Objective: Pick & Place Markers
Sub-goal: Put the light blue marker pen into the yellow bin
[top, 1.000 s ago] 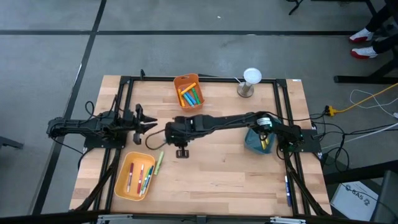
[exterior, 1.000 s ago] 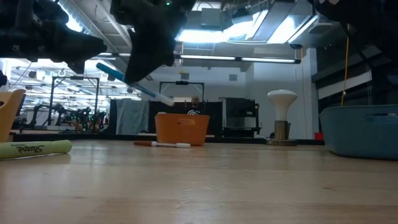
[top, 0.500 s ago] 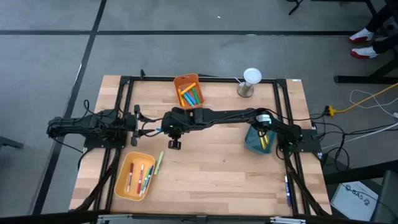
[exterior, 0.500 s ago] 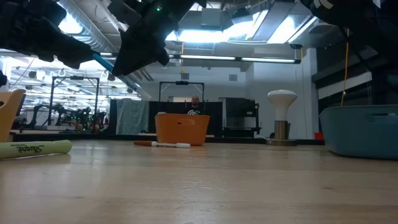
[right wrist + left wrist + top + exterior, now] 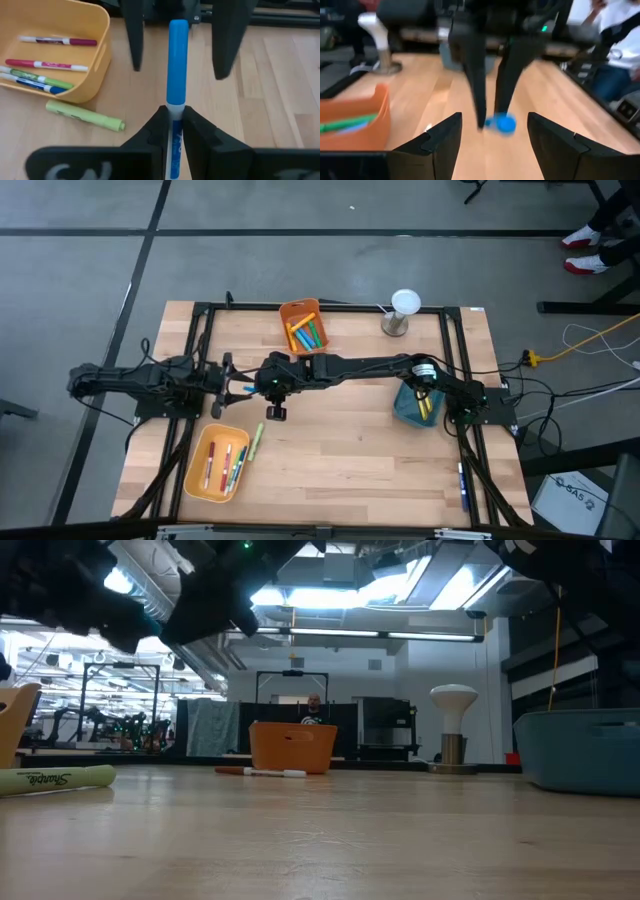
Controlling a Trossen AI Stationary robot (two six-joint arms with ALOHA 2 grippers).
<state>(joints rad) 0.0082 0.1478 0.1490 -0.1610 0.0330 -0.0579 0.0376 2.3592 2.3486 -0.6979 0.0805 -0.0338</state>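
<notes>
Here a hand-over is being made beside the yellow bin (image 5: 216,462): the right gripper (image 5: 264,390) is clamping a blue marker (image 5: 177,65), while the left gripper (image 5: 232,376), fingers spread apart, is bracketing its far end. Next, the left fingers (image 5: 440,145) probably need closing on the marker before the right lets go.

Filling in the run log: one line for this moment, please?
right tool: shut on blue marker | left tool: open, facing marker tip | phase: handover above table

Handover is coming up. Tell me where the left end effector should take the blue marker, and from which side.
Grip the blue marker on its free cap half, which sticks out past the right end effector. Come straight along its axis from the left; the open left end effector already faces it, fingers either side.
</notes>
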